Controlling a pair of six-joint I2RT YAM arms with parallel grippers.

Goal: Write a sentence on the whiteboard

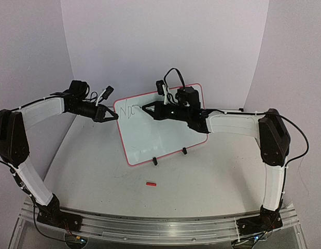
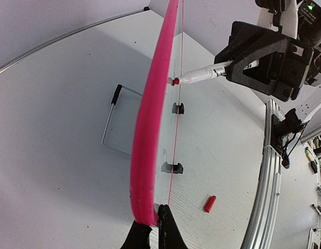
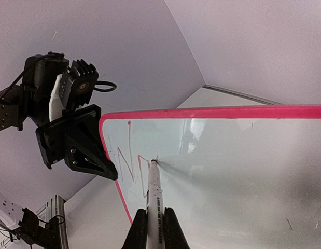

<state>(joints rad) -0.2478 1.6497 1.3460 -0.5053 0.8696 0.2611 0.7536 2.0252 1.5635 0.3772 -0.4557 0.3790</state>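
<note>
- Left gripper (image 1: 114,116) is clenched on the whiteboard's (image 1: 165,137) left rim.
- Whiteboard stands tilted mid-table (image 1: 217,176), lilac walls (image 1: 150,36) behind; a red cap (image 1: 150,183) lies before it.
- Sentence (image 1: 130,110): few strokes, upper left.
- Right gripper (image 1: 148,108) grasps a marker (image 3: 154,192), tip on board.

Cap (image 1: 149,183) on tbl (image 1: 212,179) before whiteboard (image 1: 165,140)

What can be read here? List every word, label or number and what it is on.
"N": handwriting on the whiteboard, near its top left corner; the next letter is unfinished and unreadable.
The marker: tiny dark print on its barrel, too blurred to read.
Nothing else legible.
</note>
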